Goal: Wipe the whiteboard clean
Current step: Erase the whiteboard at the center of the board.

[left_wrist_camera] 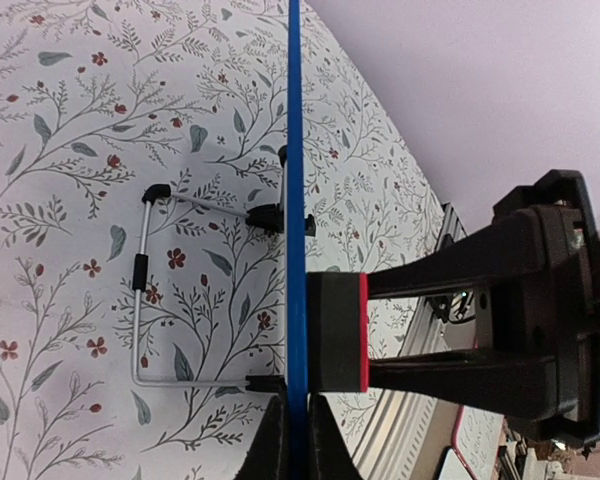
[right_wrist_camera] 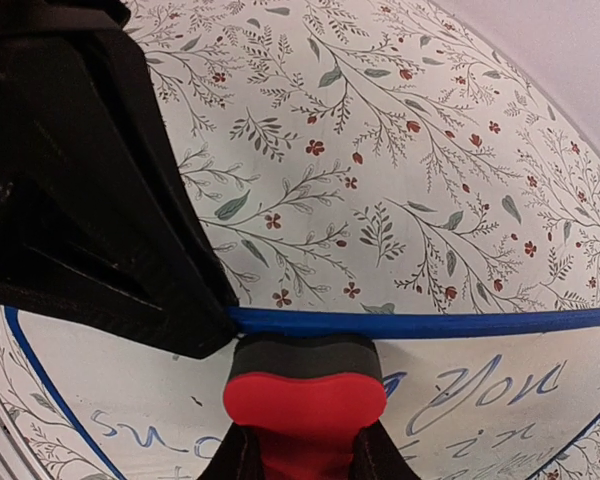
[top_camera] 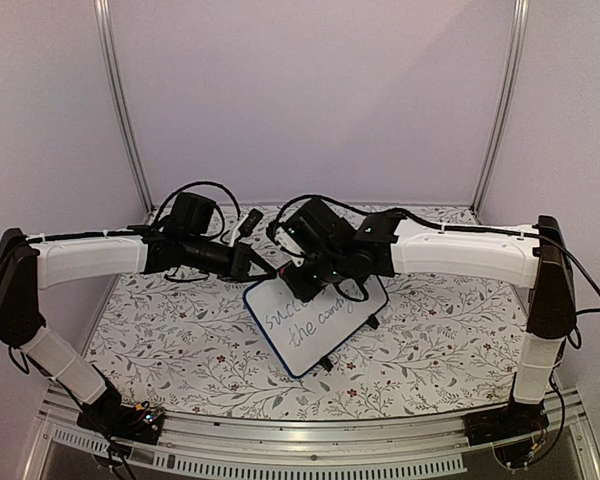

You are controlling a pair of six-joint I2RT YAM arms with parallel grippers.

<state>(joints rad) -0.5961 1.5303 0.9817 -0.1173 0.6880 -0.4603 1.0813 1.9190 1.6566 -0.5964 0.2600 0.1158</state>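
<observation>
The whiteboard (top_camera: 320, 330), blue-framed with blue handwriting, stands tilted on the floral table at centre. My left gripper (top_camera: 263, 271) is shut on its upper left frame edge; in the left wrist view the jaws (left_wrist_camera: 296, 440) pinch the blue frame (left_wrist_camera: 296, 180) seen edge-on. My right gripper (top_camera: 315, 283) is shut on a red eraser block with a dark felt face (right_wrist_camera: 305, 385). The felt presses on the board surface (right_wrist_camera: 110, 385) just below the top frame (right_wrist_camera: 460, 323), beside the writing (right_wrist_camera: 480, 388). The eraser also shows in the left wrist view (left_wrist_camera: 336, 332), flat against the board.
A wire stand (left_wrist_camera: 138, 300) props the board from behind on the floral tablecloth (top_camera: 160, 330). The left gripper's black body (right_wrist_camera: 80, 180) is close beside the eraser. Metal posts (top_camera: 125, 110) flank the back wall. An aluminium rail (top_camera: 310, 440) runs along the near edge.
</observation>
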